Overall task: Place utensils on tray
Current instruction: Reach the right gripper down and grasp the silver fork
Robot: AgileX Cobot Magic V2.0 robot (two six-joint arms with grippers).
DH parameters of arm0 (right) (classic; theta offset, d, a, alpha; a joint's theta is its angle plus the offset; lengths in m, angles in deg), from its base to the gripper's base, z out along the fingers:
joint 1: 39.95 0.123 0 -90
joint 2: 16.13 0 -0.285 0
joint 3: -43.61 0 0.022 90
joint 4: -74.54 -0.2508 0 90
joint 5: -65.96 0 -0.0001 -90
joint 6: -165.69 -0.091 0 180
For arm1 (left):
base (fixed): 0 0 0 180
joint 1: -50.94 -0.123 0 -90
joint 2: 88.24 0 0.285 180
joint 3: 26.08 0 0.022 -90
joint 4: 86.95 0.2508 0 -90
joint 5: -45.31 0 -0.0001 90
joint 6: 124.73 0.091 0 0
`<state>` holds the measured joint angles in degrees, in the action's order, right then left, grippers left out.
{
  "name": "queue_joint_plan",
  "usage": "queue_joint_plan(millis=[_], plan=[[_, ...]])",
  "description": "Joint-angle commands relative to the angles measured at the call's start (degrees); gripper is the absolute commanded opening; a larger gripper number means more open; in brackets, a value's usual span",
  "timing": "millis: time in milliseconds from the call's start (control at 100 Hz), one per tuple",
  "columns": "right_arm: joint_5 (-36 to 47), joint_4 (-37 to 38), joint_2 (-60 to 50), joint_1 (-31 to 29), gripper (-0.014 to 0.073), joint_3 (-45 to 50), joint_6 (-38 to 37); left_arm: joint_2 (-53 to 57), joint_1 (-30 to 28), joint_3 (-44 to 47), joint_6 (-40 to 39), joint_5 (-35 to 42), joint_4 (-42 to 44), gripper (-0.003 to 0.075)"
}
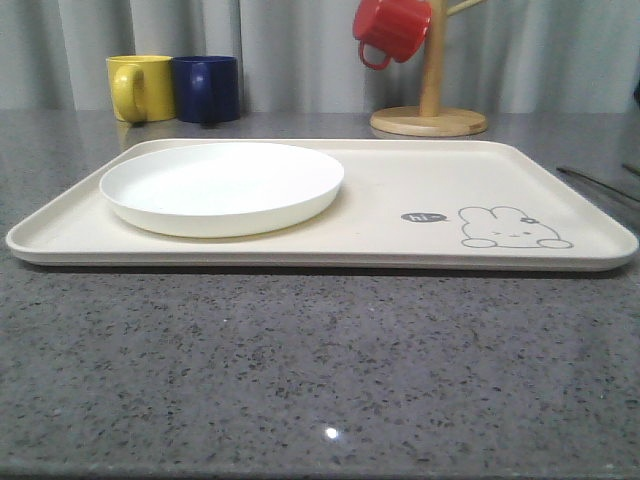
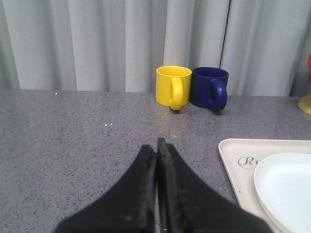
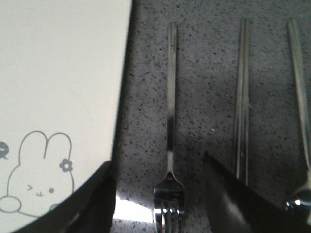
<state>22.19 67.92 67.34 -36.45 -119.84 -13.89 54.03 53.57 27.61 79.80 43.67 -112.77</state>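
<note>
The cream tray with its grey rabbit drawing lies across the middle of the table. Just off the tray's right edge, three utensils lie side by side on the grey tabletop: a fork, a pair of chopsticks and a spoon. My right gripper is open, coming down over the fork, with nothing held. A slim utensil shows at the table's far right. My left gripper is shut and empty, over bare table left of the tray.
A round white plate sits on the tray's left half. A yellow mug and a blue mug stand at the back left. A wooden mug tree with a red mug stands at the back right.
</note>
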Motion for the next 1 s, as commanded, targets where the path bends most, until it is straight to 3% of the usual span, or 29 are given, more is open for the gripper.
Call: queue_joint_plan(millis=[0, 740, 840, 990], plan=[[3.16, 0.19, 1.93, 0.27, 0.0414, -3.51, 0.80, -0.09, -0.06, -1.50, -0.01, 4.41, -0.41, -0.0018], [4.23, 1.59, 13.99, 0.27, 0.0410, -5.16, 1.17, -0.09, -0.06, -1.37, -0.01, 4.32, -0.41, -0.0018], [4.06, 1.59, 14.06, 0.27, 0.0349, -5.16, 1.17, -0.09, -0.06, -1.37, -0.01, 4.32, -0.41, -0.0018], [3.52, 1.59, 14.06, 0.27, 0.0162, -5.16, 1.17, -0.09, -0.06, -1.37, -0.01, 4.32, -0.41, -0.0018]])
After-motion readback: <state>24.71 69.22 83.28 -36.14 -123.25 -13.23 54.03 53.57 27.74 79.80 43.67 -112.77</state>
